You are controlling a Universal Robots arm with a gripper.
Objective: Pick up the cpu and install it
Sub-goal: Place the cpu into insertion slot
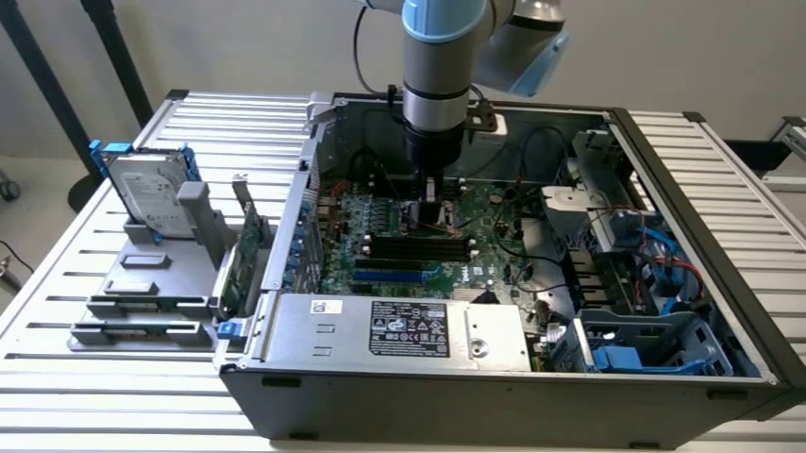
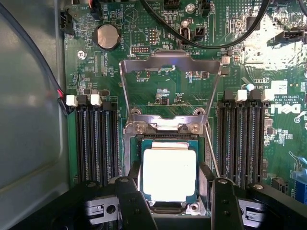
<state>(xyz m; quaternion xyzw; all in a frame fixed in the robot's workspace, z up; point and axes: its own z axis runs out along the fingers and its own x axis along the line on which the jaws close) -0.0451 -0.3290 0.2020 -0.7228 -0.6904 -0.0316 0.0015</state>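
Observation:
The cpu (image 2: 169, 175), a small square chip with a bright silvery top, lies level over the open socket (image 2: 165, 132) on the green motherboard (image 2: 158, 91). The socket's metal load plate (image 2: 170, 64) is flipped up beyond it. My gripper (image 2: 170, 178) straddles the chip, with one dark finger (image 2: 132, 201) against one edge and the other against the opposite edge, so it is shut on the cpu. In the exterior view the gripper (image 1: 435, 215) reaches straight down into the open computer case (image 1: 680, 189), low over the board's middle.
Black memory slots (image 2: 93, 139) flank the socket on both sides, and black cables (image 2: 211, 33) loop over the board. A power supply (image 1: 391, 326) fills the case's front. Outside, at the exterior view's left, a grey stand (image 1: 145, 283) holds a hard drive (image 1: 151, 193) and a green card (image 1: 252, 250).

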